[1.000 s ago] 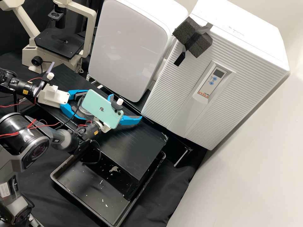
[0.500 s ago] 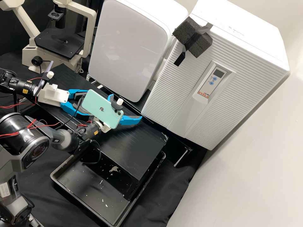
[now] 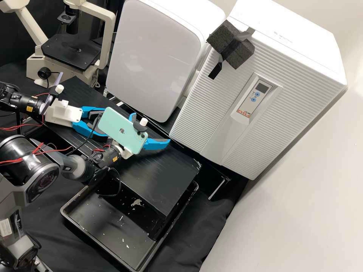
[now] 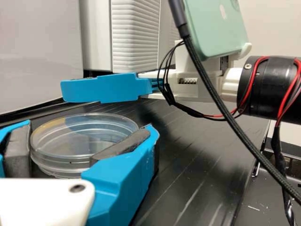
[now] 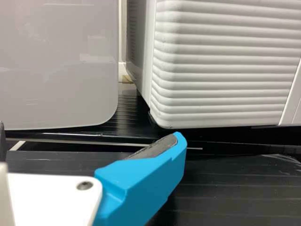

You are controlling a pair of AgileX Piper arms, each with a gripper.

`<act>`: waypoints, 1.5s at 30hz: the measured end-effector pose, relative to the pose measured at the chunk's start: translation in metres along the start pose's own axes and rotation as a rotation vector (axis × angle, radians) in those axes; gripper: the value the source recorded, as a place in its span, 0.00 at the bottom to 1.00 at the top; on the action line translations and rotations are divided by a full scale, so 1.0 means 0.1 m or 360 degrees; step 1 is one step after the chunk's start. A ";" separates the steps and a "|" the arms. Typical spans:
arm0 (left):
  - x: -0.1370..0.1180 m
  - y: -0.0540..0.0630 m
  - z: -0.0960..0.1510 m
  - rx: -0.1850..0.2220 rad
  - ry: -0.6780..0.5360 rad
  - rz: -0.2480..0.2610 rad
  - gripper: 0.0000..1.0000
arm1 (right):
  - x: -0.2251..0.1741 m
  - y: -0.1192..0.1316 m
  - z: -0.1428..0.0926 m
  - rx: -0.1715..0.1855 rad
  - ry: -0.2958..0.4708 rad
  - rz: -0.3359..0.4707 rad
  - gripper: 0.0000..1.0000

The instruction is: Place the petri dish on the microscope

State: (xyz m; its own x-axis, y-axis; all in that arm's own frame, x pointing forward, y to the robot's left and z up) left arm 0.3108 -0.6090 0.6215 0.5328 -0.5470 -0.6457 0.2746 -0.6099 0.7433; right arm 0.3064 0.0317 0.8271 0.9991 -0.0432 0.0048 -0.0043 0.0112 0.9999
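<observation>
Petri dish [image 4: 75,139] sits within the left claw [image 3: 99,122].

Black grooved bench top [image 3: 170,170], petri dish [image 4: 81,146] on or just above it.

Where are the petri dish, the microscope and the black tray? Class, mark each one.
Petri dish [image 4: 77,136]: left wrist view, on its clear round top.
Microscope [image 3: 68,54]: high view, on its flat black stage.
Black tray [image 3: 104,232]: high view, on its bare floor.
</observation>
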 end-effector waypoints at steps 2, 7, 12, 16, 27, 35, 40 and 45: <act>-0.01 -0.01 0.00 -0.0005 -0.0005 0.0004 0.00 | 0.00 0.00 0.00 0.0000 0.0000 0.0000 1.00; -0.10 0.00 -0.02 -0.0014 0.0009 -0.0001 0.00 | 0.00 0.00 0.00 0.0000 0.0000 0.0000 1.00; -0.30 0.08 -0.05 -0.0053 0.0054 0.0001 0.00 | 0.00 0.00 0.00 0.0000 0.0000 0.0000 1.00; -0.47 0.18 -0.09 -0.0089 0.0119 0.0018 0.00 | 0.00 0.00 0.00 0.0000 0.0000 0.0000 1.00; -0.99 0.64 -0.30 -0.0068 0.0299 0.0313 0.00 | 0.00 0.00 0.00 0.0000 0.0000 0.0000 1.00; -1.34 0.71 -0.77 -0.0138 0.0611 0.0434 0.00 | 0.00 0.00 0.00 0.0000 0.0000 0.0000 1.00; -1.56 0.69 -1.05 -0.0183 0.0796 0.0472 0.00 | 0.00 0.00 0.00 0.0000 0.0000 0.0000 1.00; -1.74 0.66 -1.26 -0.0214 0.0950 0.0489 0.00 | 0.00 0.00 0.00 0.0000 0.0000 0.0000 1.00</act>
State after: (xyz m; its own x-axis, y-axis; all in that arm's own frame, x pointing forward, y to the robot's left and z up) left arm 0.3376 -0.4820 0.8049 0.9419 -0.2503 -0.2238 0.1169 -0.3803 0.9174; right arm 0.3064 0.0317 0.8271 0.9991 -0.0432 0.0048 -0.0043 0.0112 0.9999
